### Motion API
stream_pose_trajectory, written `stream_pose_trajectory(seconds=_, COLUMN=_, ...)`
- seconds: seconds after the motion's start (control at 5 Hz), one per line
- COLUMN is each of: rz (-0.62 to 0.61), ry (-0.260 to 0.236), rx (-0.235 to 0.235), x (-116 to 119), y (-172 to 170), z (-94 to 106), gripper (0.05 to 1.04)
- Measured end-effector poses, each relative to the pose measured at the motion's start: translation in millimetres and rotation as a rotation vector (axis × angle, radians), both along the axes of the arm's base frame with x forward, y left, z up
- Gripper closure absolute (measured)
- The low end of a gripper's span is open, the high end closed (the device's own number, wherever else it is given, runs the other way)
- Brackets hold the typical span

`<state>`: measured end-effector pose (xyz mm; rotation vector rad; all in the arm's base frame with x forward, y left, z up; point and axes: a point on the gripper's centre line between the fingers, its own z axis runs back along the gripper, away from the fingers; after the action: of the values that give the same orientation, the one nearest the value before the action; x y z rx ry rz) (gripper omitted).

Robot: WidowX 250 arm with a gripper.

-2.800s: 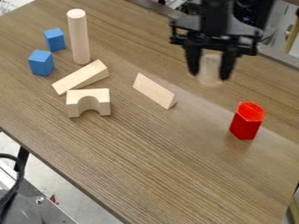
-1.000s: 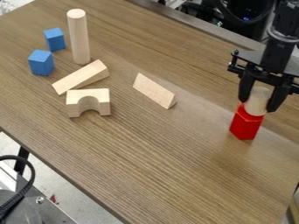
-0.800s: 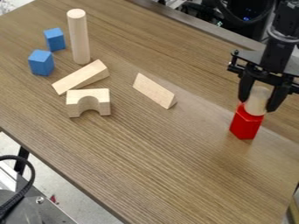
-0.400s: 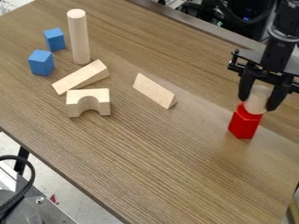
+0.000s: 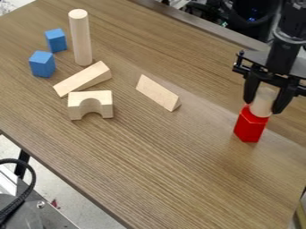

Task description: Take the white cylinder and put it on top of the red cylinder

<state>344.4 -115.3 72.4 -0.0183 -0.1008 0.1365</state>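
Note:
At the right of the camera view my gripper (image 5: 263, 106) hangs over the table, its two fingers on either side of the white cylinder (image 5: 263, 103) and shut on it. The cylinder is upright, a little tilted. Its lower end is at the top of the red cylinder (image 5: 250, 128), which has flat sides and stands upright on the table. The white piece overlaps the red rim; whether it bears its full weight there I cannot tell.
A triangular wood block (image 5: 158, 93) lies left of the red cylinder. Farther left are an arch block (image 5: 90, 103), a wedge (image 5: 83, 79), a tall wooden cylinder (image 5: 81, 39) and two blue cubes (image 5: 42, 64). The table's front edge (image 5: 71, 184) runs diagonally.
The gripper has carried the white cylinder right and down onto the red one's top since the earliest frame. More recently, the red cylinder has shifted very slightly left.

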Motion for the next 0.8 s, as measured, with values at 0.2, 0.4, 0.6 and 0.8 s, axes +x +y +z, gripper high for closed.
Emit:
stream_pose_trajectory(seconds=0.2, rz=-0.006, ry=0.006, rx=0.006, x=-8, y=3, z=1.7, gripper=0.533)
stream_pose_trajectory(seconds=0.4, rz=-0.012, ry=-0.021, rx=-0.003, x=-11, y=5, z=11.1, gripper=0.533)
stream_pose_trajectory(seconds=0.6, rz=-0.014, ry=-0.029, rx=-0.006, x=-14, y=6, z=11.8, gripper=0.533)
stream_pose_trajectory(seconds=0.8, rz=-0.013, ry=-0.037, rx=-0.009, x=-13, y=6, z=10.9, gripper=0.533)
